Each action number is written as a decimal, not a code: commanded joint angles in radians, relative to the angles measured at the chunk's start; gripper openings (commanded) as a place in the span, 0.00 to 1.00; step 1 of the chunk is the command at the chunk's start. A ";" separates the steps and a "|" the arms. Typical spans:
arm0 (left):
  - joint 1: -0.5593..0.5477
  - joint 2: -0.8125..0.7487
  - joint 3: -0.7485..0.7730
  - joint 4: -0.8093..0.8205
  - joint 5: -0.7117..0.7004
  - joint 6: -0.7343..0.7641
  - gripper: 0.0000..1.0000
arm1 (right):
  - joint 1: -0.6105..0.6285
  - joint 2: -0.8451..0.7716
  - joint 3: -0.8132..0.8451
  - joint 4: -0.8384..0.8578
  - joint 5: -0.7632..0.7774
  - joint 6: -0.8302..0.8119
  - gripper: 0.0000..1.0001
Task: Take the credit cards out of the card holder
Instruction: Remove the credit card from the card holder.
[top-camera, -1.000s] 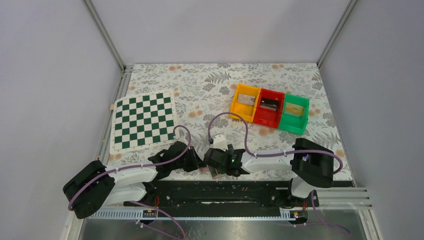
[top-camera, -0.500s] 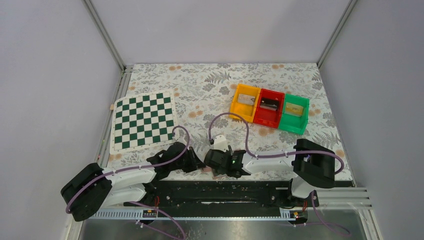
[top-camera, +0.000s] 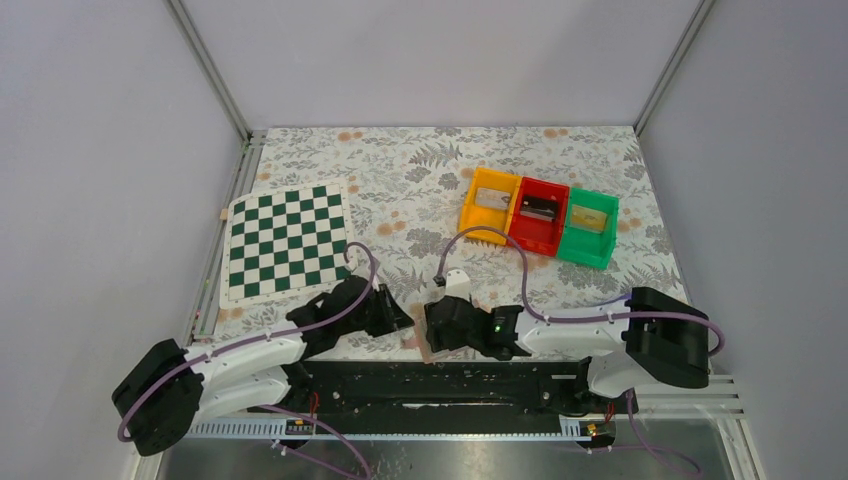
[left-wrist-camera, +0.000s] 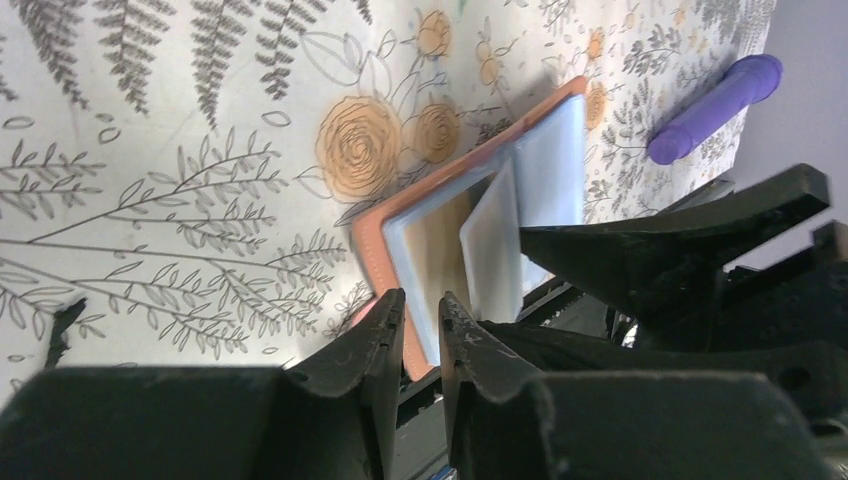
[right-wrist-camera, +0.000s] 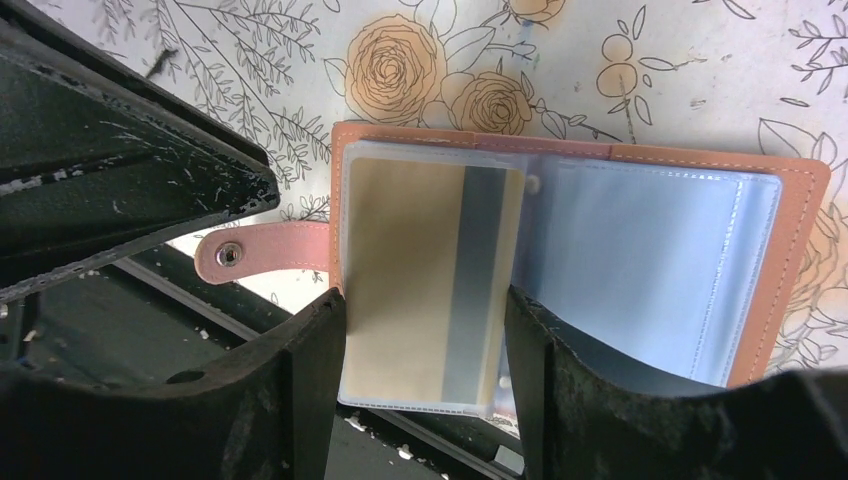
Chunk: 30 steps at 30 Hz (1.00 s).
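The card holder (top-camera: 421, 346) lies open at the table's near edge, tan outside (right-wrist-camera: 800, 200) with pale blue sleeves. In the right wrist view a yellowish credit card (right-wrist-camera: 400, 260) with a grey stripe sits in a clear sleeve on the holder's left half. My right gripper (right-wrist-camera: 425, 297) is closed on that sleeve, one finger at each side. In the left wrist view my left gripper (left-wrist-camera: 422, 315) is nearly closed on the holder's tan edge (left-wrist-camera: 375, 235), and a whitish sleeve (left-wrist-camera: 492, 245) stands up next to the right gripper's finger (left-wrist-camera: 640, 250). The two grippers, left (top-camera: 398, 318) and right (top-camera: 428, 330), meet over the holder.
The holder's strap with a snap (right-wrist-camera: 250, 255) lies on the table beside the black rail (top-camera: 450, 375). A green-and-white chessboard (top-camera: 288, 243) lies at the left. Orange (top-camera: 490, 203), red (top-camera: 538, 213) and green (top-camera: 588, 228) bins stand at the back right. A purple cable (left-wrist-camera: 715, 105) arches nearby.
The right arm's rear section has swung right and its gripper has turned a little in place. The left gripper has risen a little at the holder, which now shows more.
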 joint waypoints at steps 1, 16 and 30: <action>-0.003 0.023 0.051 0.026 -0.010 0.024 0.20 | -0.050 -0.072 -0.085 0.205 -0.096 0.056 0.55; -0.004 0.192 0.096 0.223 0.121 0.033 0.19 | -0.148 -0.205 -0.287 0.503 -0.288 0.105 0.54; -0.019 0.248 0.104 0.340 0.219 0.007 0.18 | -0.181 -0.202 -0.272 0.440 -0.310 0.111 0.62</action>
